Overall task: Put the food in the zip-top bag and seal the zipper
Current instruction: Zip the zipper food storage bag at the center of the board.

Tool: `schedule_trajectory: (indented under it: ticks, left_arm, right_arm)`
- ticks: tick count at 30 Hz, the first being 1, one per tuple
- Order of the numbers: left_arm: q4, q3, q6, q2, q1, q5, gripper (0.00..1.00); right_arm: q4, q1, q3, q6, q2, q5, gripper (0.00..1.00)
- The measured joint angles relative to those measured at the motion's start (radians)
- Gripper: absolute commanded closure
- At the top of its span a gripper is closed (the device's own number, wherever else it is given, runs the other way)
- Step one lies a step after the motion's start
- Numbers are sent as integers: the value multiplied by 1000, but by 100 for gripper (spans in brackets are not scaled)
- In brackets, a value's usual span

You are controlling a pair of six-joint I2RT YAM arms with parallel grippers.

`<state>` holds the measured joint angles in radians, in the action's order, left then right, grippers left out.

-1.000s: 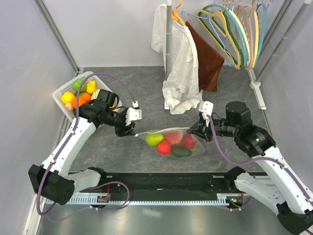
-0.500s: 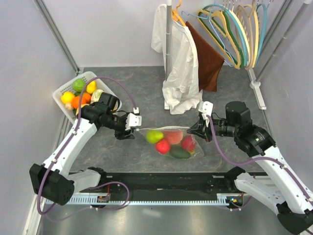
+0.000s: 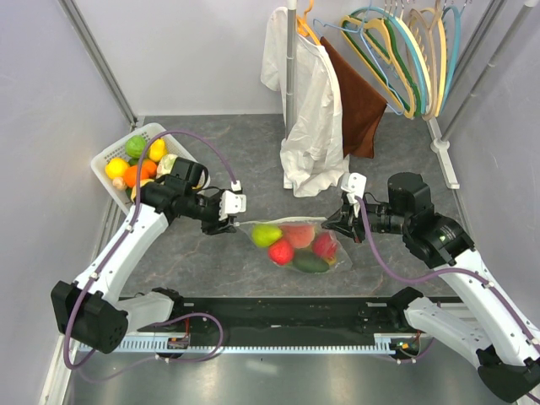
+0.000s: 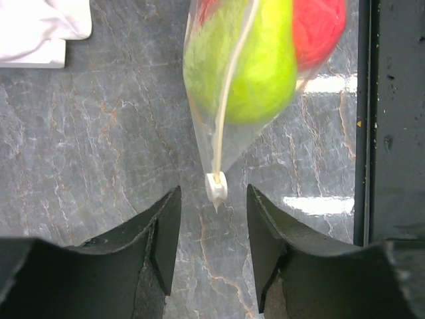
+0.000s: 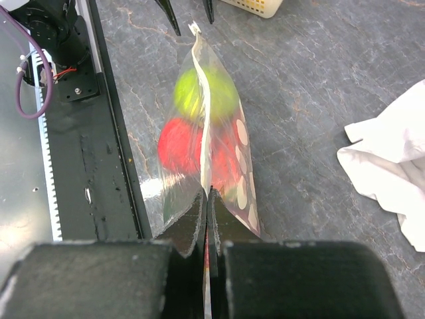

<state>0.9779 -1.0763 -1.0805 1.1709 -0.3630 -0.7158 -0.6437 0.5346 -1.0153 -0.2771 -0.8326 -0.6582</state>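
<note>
The zip-top bag (image 3: 297,245) lies on the grey table between both arms, holding the food: a green pear (image 3: 267,234), a red apple (image 3: 282,252) and other red and green pieces. Its zipper (image 4: 229,100) runs as a cream track to a white slider (image 4: 216,188) at the bag's left end. My left gripper (image 4: 212,203) is open, its fingertips flanking the slider without touching it. My right gripper (image 5: 208,199) is shut on the bag's other end, pinching the zipper edge. The track (image 5: 201,113) looks closed along its length.
A white lattice basket (image 3: 108,157) with more toy food sits at the far left, behind the left arm. A white shirt (image 3: 310,126), a brown cloth (image 3: 359,101) and hangers (image 3: 405,51) hang at the back. A black rail (image 3: 287,314) lines the near edge.
The bag's left end has stayed about where it was. My left gripper has turned slightly beside it, and its jaws have narrowed a little. The right gripper keeps its hold.
</note>
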Motion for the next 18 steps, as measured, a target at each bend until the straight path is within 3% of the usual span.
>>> schedule_trajectory:
  ticks: [5,8,18]
  left_arm:
    - [-22,2,24,14,-11,0,63]
    - [-35,9,37,20,-13,1,76]
    - [-56,33,42,24,-14,35,93]
  right_arm:
    - [0,0,-1,0,-1,0,100]
    - [0,0,-1,0,-1,0,100]
    - [-6,0,-1,-7,-1,0,100]
